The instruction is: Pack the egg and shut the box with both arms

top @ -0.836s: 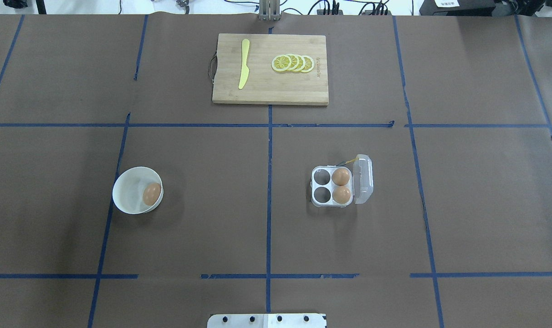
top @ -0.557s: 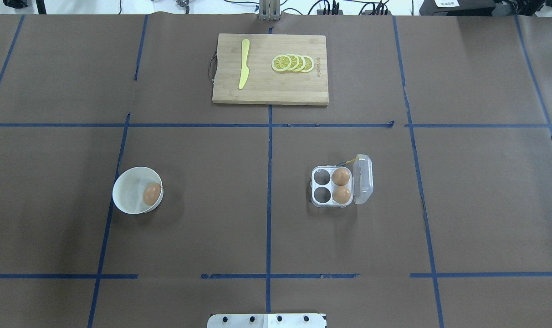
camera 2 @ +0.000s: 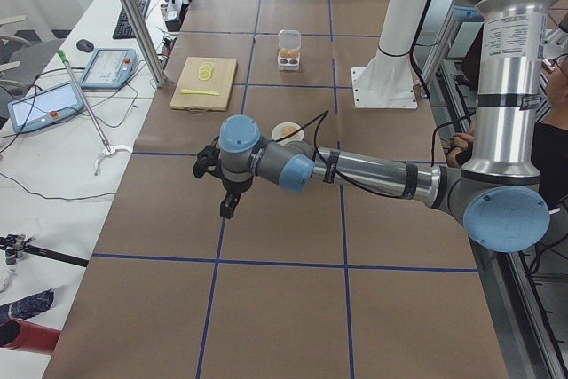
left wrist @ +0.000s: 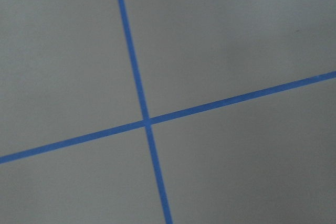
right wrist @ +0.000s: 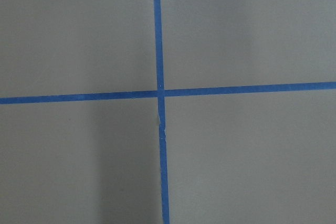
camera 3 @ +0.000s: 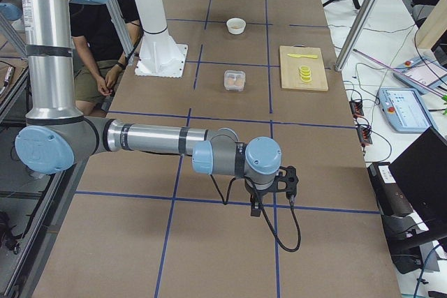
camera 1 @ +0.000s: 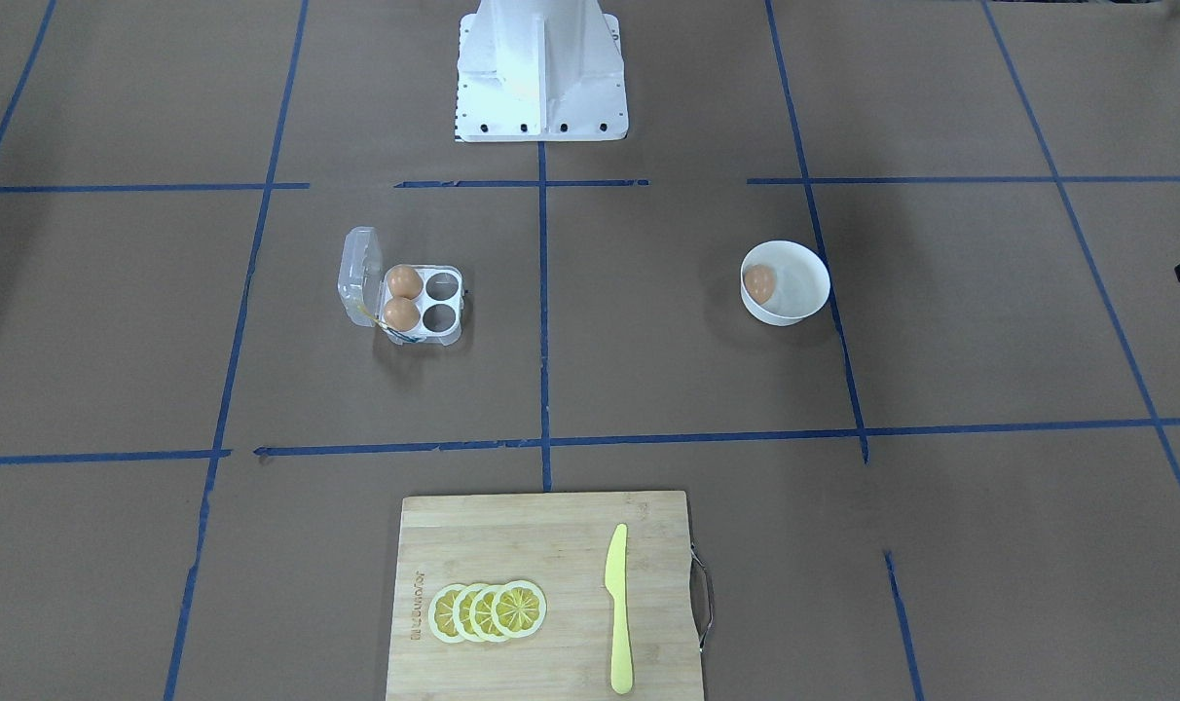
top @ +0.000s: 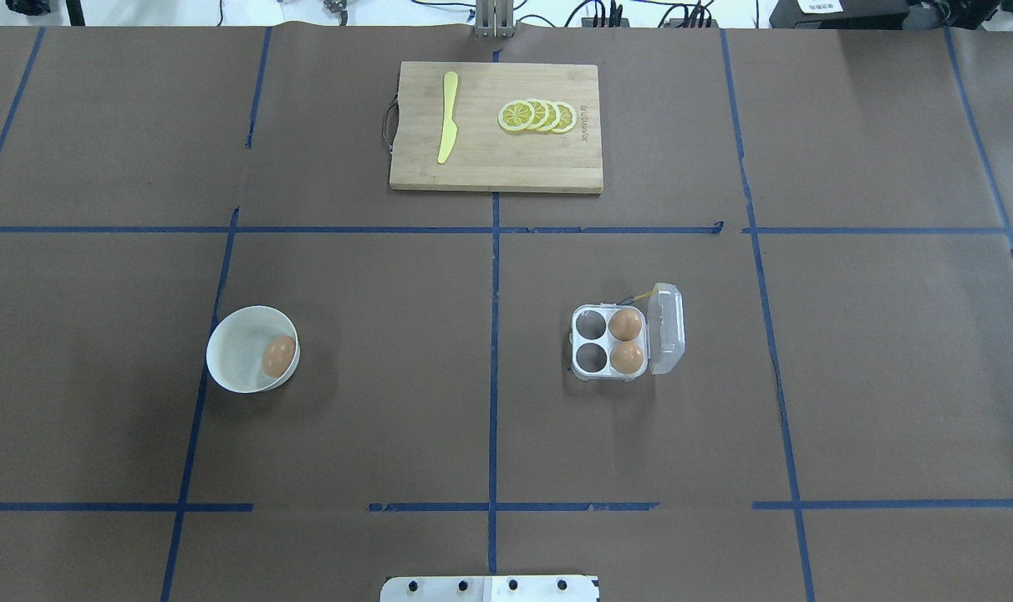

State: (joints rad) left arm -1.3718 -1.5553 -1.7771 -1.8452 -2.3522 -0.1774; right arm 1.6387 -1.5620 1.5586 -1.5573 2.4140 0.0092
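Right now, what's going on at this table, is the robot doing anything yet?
Nothing is being handled yet. The left gripper and the right gripper hover over the bare brown table at opposite ends, far from everything. They are both open. One egg lies in the white bowl. The box sits with its lid open. It holds two more eggs in the cups next to the lid, and its other two cups are empty.

Top middle of the overhead shot there's a wooden cutting board (top: 494,163), with a yellow knife (top: 448,117) on its left half and four overlapping lemon slices (top: 538,116) on its right. A white bowl (top: 237,355) sits lower left on the brown bench (top: 373,376), which is gridded with blue tape lines (top: 494,334).
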